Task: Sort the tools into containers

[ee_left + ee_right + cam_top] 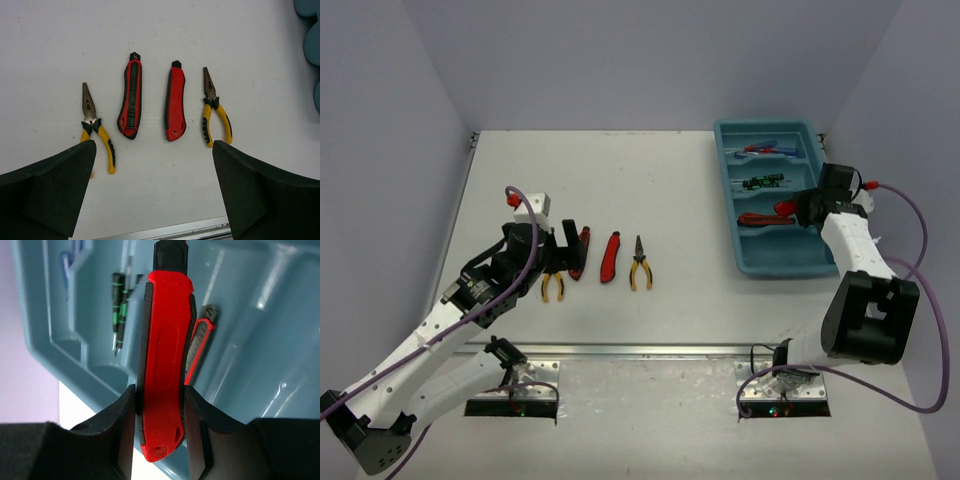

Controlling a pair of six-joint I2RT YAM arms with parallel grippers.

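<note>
My right gripper [798,210] is shut on a red utility knife [165,365] and holds it over the teal tray [790,262]. In the right wrist view my right gripper [160,405] grips the knife's handle end. Below it a second red knife [201,345] lies in a compartment. Black-green screwdrivers [763,182] and blue-handled screwdrivers [760,148] lie in farther compartments. My left gripper [558,252] is open and empty, above a row on the table: yellow pliers [95,127], red knife [131,97], red knife [175,102], yellow pliers [215,110].
The tray's nearest compartment [790,250] holds nothing that I can see. A metal rail [640,350] runs along the table's near edge. Purple cables [920,250] loop beside the right arm. Walls close in the left, back and right sides.
</note>
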